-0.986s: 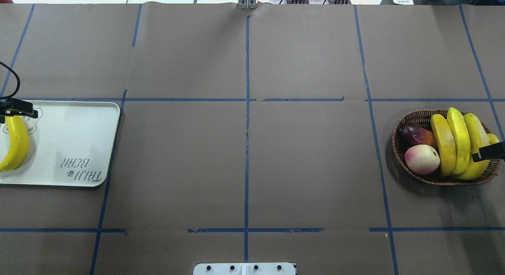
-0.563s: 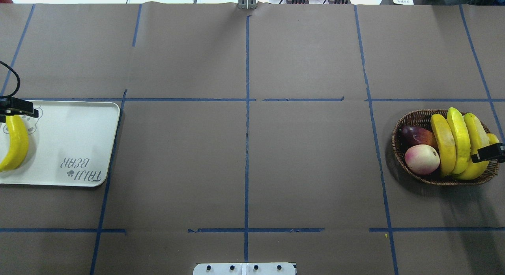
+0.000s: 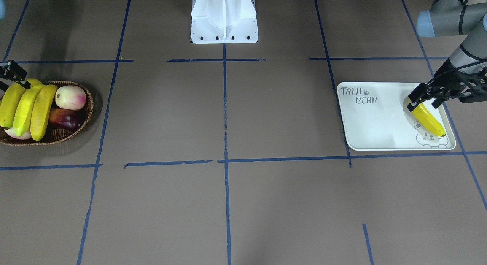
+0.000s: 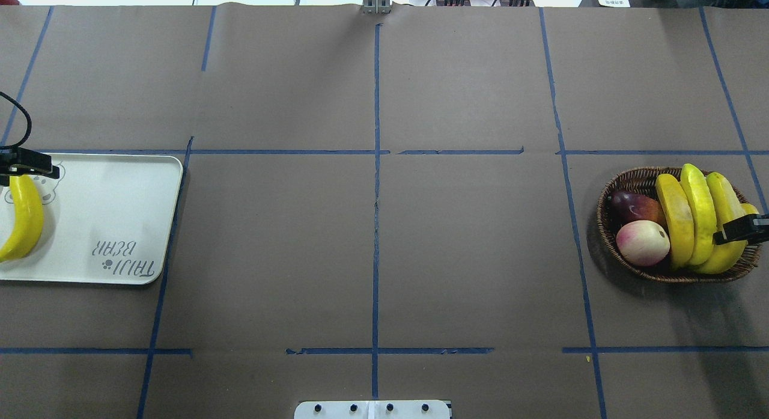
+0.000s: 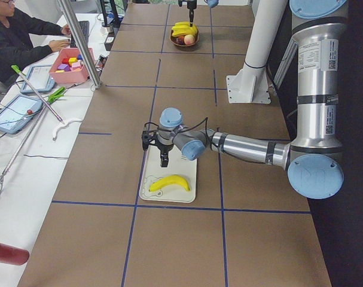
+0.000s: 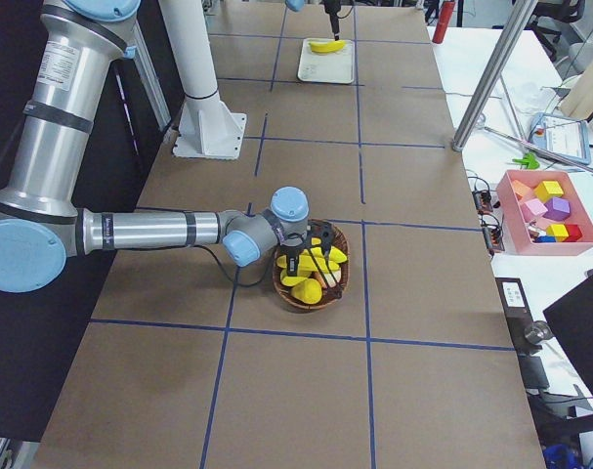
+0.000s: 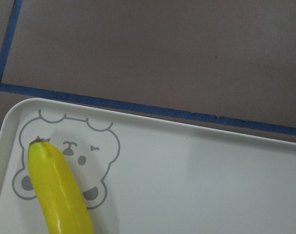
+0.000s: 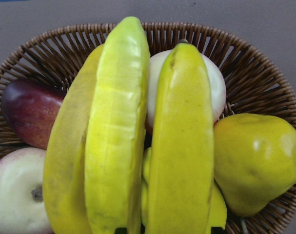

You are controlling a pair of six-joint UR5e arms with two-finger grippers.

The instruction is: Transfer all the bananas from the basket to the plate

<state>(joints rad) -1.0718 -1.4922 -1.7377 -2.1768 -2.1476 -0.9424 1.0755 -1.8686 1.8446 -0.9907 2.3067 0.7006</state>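
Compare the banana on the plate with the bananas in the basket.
The plate banana lies alone, flat on the plate; the basket bananas, three showing, are packed side by side. It rests on the bear drawing; they ride on other fruit in the basket. All are yellow, curved, similar in length.

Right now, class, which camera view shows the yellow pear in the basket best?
Right wrist-mounted view: the pear shows large beside the bananas in the basket. Overhead and front-facing show only a yellow sliver; side views, too small.
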